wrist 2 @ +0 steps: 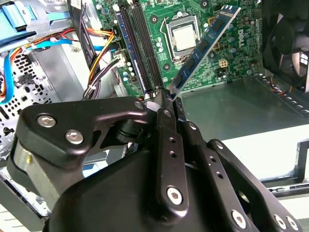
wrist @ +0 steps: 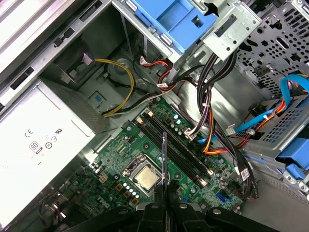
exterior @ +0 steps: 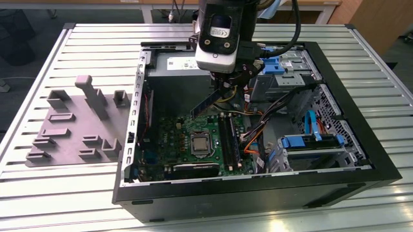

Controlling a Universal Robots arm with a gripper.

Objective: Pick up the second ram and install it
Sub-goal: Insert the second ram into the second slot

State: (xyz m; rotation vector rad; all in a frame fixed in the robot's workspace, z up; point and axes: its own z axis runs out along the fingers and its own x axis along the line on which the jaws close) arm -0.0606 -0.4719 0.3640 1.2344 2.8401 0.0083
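- Exterior view: the claw clenches the second ram, tilted above the motherboard.
- Black memory slots lie just beside it, apart.

I see an open black computer case lying on the slatted metal tabletop. Inside the case I make out the green motherboard, its bare processor beside the long black memory slots, with orange and black cables and blue drive brackets further along. Just outside the case rests a grey moulded holder tray.
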